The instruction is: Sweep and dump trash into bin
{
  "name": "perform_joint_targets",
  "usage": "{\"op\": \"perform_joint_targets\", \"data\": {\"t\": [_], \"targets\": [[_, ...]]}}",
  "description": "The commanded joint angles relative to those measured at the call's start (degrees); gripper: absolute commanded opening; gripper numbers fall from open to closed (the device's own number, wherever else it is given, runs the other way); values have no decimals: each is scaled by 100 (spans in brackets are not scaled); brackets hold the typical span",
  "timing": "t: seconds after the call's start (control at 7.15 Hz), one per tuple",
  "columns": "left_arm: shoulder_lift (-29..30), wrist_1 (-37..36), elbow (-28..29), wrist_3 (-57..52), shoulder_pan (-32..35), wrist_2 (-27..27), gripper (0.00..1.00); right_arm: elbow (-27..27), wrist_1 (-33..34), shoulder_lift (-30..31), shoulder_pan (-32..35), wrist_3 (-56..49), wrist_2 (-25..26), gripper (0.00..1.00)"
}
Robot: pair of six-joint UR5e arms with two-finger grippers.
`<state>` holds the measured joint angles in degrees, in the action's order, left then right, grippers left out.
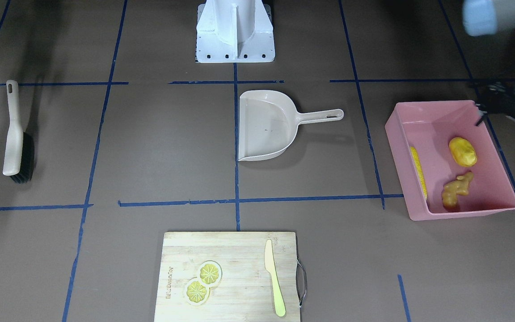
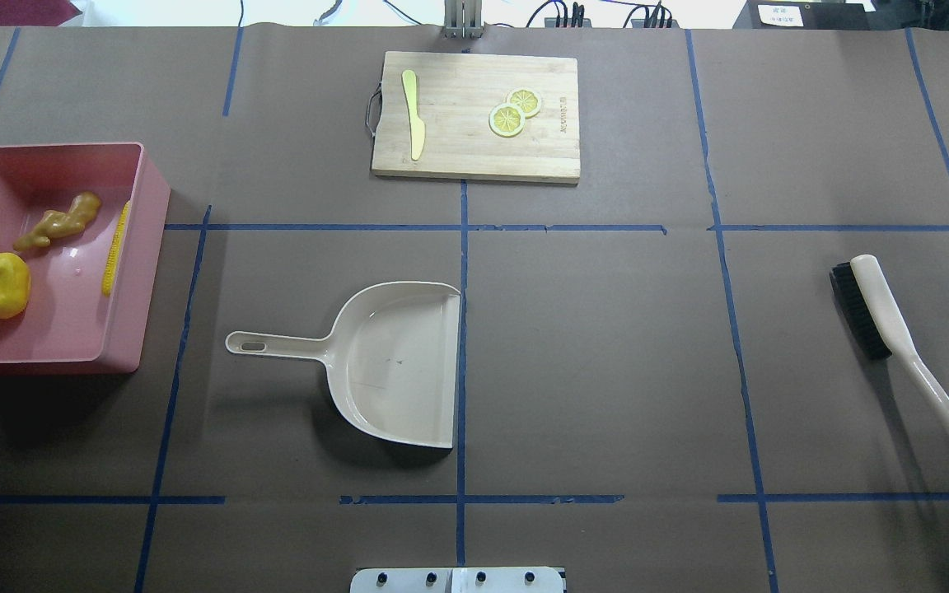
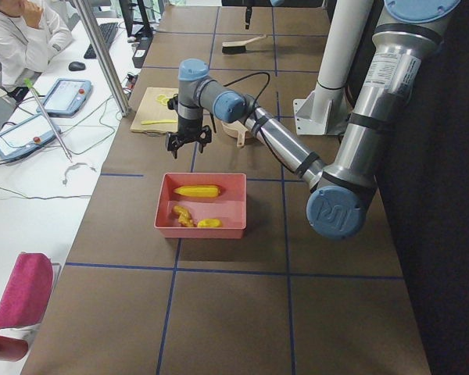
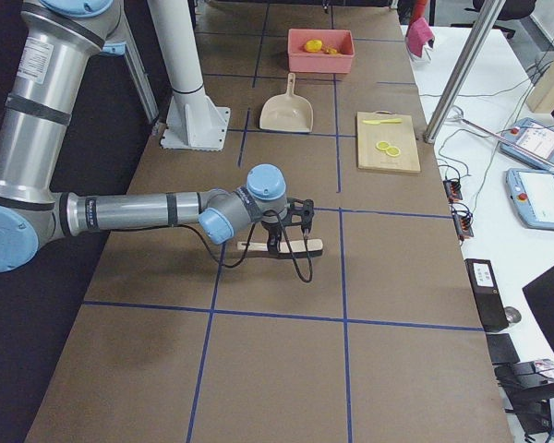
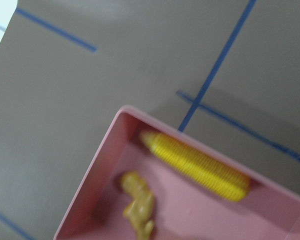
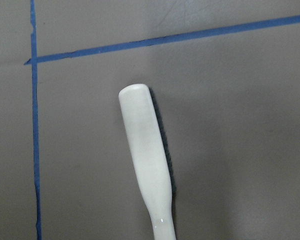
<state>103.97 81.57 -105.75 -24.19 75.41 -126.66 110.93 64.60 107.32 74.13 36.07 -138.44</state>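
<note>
The pink bin stands at my left end of the table and holds all the trash. In it lie the corn cob, the potato lump and the ginger root. My left gripper hangs above the bin's edge, open and empty; it also shows in the exterior left view. The left wrist view looks down on the corn and ginger. My right gripper hovers open just above the brush, which lies on the table.
The beige dustpan lies empty at the table's middle, handle toward the bin. A wooden cutting board at the operators' edge carries two lemon slices and a pale yellow knife. The robot's base stands at the robot's edge.
</note>
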Motion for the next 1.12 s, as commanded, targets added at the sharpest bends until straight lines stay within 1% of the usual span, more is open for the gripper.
{"op": "perform_joint_targets", "data": {"t": [0.0, 0.14, 0.28, 0.42, 0.56, 0.7, 0.84, 0.98], "targets": [[-9, 43, 1235, 10, 1033, -674, 99, 7, 2491, -760, 1073, -2183, -61, 100], [35, 52, 1676, 124, 1272, -702, 99, -28, 3374, -1148, 1234, -2879, 305, 100], [44, 52, 1872, 499, 1448, -720, 99, -141, 4166, -1648, 1375, -3443, 752, 100], [-60, -1, 1874, 946, 1467, -990, 100, -360, 4549, -1975, 1568, -3745, 766, 100], [-549, 199, 1769, 1421, 1459, -1123, 100, -388, 4587, -2039, 1578, -3739, 774, 100], [-536, 462, 1664, 1747, 1450, -1037, 100, -580, 4570, -2109, 1578, -3739, 783, 100], [-458, 317, 1462, 2455, 1432, -1037, 100, -764, 4526, -2136, 1578, -3687, 783, 100], [-501, 385, 1408, 2506, 1432, -1071, 100, -853, 4509, -2180, 1578, -3669, 766, 100]]}}
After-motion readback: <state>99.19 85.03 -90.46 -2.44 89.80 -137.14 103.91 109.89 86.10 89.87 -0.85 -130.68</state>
